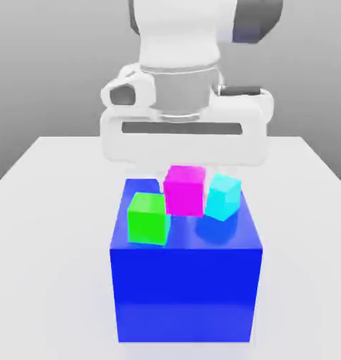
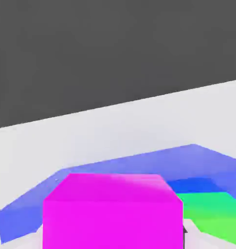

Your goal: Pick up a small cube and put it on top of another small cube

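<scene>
The small magenta cube (image 1: 185, 188) sits directly under my white hand, above the top of the large blue cube (image 1: 185, 288). My gripper (image 1: 185, 200) reaches down around it, and in the hand view the magenta cube (image 2: 112, 214) lies close up, with pale fingertips (image 2: 188, 229) pressed against its sides. The gripper looks shut on it. A small green cube (image 1: 148, 219) stands just to the exterior view's left of it. To the right a small cyan cube (image 1: 223, 197) is slightly tilted. I cannot tell whether the magenta cube touches the blue top.
The large blue cube stands in the middle of a white table (image 1: 53, 232), with open table surface on both sides. The green cube (image 2: 214, 214) and the blue top (image 2: 139, 163) also appear in the hand view.
</scene>
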